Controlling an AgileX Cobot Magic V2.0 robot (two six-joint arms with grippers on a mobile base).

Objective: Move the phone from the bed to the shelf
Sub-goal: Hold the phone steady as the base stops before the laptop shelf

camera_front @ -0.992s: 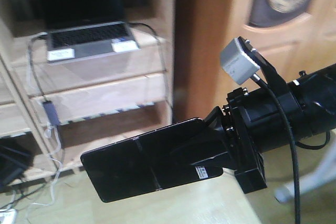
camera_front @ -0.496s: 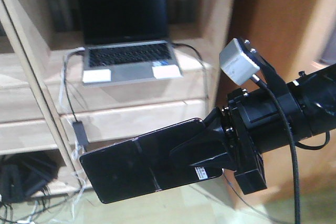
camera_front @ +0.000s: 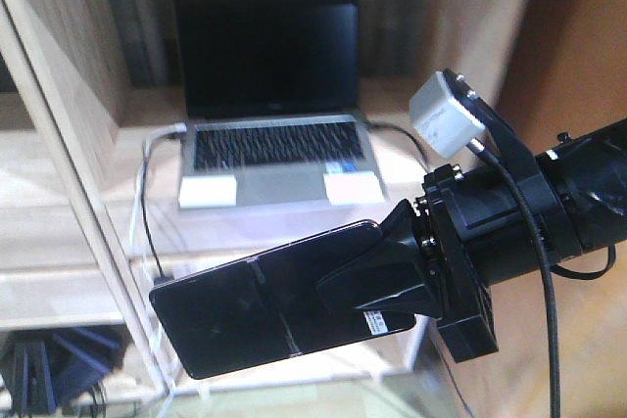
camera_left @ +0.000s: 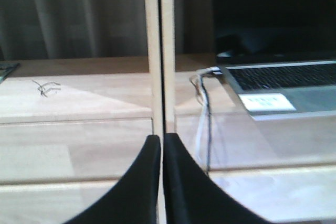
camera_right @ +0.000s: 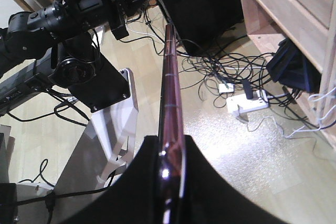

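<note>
The right jaws are gripping the phone (camera_front: 260,312) by one short end. The rest of it is sticking out sideways, in the air, in front of the shelf (camera_front: 73,159). In the right wrist view the phone (camera_right: 170,98) is showing edge-on over the floor and a tangle of cables (camera_right: 226,69), so it is not resting on anything yet. The bed is not appearing in any view.

The left jaws are pressed together on nothing and are pointing at a shelf upright (camera_left: 152,51).

The task seems to be in its carry-and-place stage, with only the set-down left. The laptop (camera_front: 274,154) is taking up most of its compartment, and a cable (camera_front: 145,198) is hanging off the board's front edge. The bare board (camera_left: 79,95) on the other side of the upright is therefore looking like the easier spot.

To place it well, the arm is going to need to:
- lift the phone above the chosen board;
- bring the free end in first, between the uprights;
- level the phone before lowering it.

A slim, glossy phone held by one end is likely to pivot or slip. The grip should stay firm until the phone's underside is lying flat on the wood, and only then let go. How far the phone is from the shelf front is hard to judge here.
</note>
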